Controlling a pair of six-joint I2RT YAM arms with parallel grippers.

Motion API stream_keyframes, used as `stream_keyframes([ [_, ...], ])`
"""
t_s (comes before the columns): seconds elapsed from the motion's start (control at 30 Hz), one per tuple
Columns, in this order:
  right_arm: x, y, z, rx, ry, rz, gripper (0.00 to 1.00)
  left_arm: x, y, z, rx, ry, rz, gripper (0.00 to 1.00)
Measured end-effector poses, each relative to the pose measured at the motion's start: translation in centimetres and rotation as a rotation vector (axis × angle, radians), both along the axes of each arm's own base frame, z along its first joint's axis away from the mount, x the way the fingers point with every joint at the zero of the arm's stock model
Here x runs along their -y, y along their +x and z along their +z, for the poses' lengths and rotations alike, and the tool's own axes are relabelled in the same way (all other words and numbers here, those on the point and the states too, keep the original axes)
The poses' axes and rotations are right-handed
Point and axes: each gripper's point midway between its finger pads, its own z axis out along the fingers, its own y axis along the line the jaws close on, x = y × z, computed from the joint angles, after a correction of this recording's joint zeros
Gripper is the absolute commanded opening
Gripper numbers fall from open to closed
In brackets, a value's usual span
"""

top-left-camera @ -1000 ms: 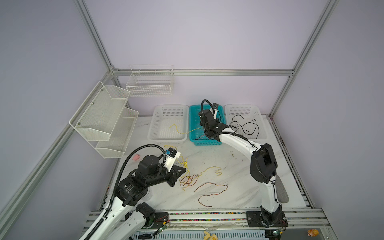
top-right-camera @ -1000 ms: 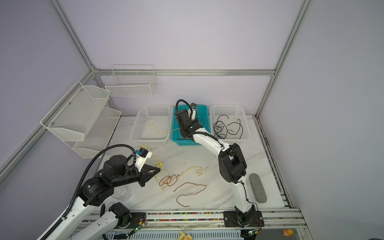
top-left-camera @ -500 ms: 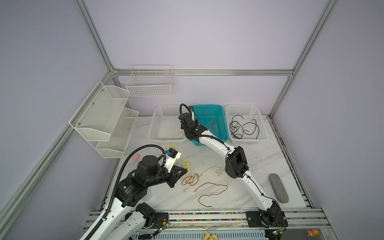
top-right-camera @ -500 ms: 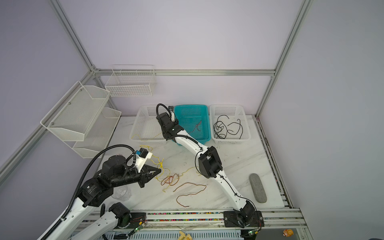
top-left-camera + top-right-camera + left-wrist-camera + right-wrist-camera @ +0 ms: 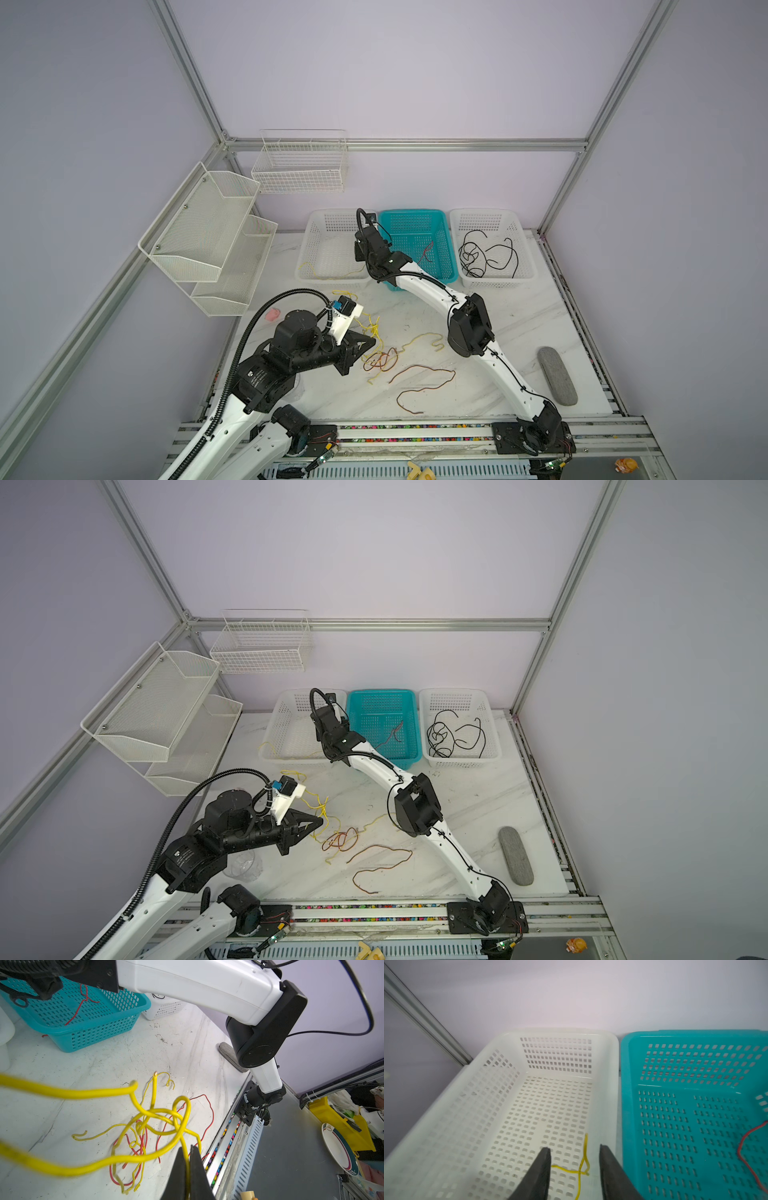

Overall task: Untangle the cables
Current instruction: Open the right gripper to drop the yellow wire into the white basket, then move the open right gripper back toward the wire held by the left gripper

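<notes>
The left jaws were pressed together on a yellow cable (image 5: 62,1091), which ran up between their tips in the left wrist view. Its loops hung in the air over the bench (image 5: 519,316) toward the front-left corner.

Just beside those jaws a tangle of yellow and red-brown cables (image 5: 380,359) lay on the bench, seen in both top views (image 5: 340,839). A loose red-brown cable (image 5: 451,376) wound across the surface nearer the front edge, apart from the tangle.

The right arm (image 5: 428,286) reached to the back edge. There the right jaws stood spread above the left white basket (image 5: 560,1053), gripping nothing. A second yellow strand (image 5: 584,1159) lay on that basket's floor beneath them. Whether it joined the pinched cable could not be told.

Three baskets stood in a row along the back edge. The left white basket (image 5: 316,232) was nearest the back-left corner, with the teal basket (image 5: 415,216) just beside it in the middle. That one held a thin red cable (image 5: 426,251). The right white basket (image 5: 486,216) sat toward the back-right corner with a heap of black cables (image 5: 482,255) inside.

A grey oblong pad (image 5: 557,376) lay near the right edge, well apart from the cables.
</notes>
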Motion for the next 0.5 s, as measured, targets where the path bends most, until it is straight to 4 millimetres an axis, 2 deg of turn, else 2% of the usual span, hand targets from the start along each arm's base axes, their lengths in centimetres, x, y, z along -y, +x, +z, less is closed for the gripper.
stream_keyframes([
  [0.13, -0.1, -0.2, 0.8, 0.017, -0.021, 0.024, 0.55, 0.0, 0.0, -0.1, -0.002, 0.001, 0.0, 0.0],
  [0.23, 0.0, -0.6, 2.6, 0.034, -0.021, 0.044, 0.57, 0.0, 0.1, -0.1, -0.004, 0.003, 0.0, 0.0],
  [0.37, 1.0, -2.2, 6.1, 0.045, -0.015, 0.077, 0.6, 0.0, 0.1, -0.2, -0.007, 0.006, 0.002, 0.0],
  [0.5, 3.1, -5.9, 10.7, 0.06, 0.027, 0.154, 0.63, 0.0, 0.1, -0.3, -0.007, 0.007, 0.005, 0.0],
])
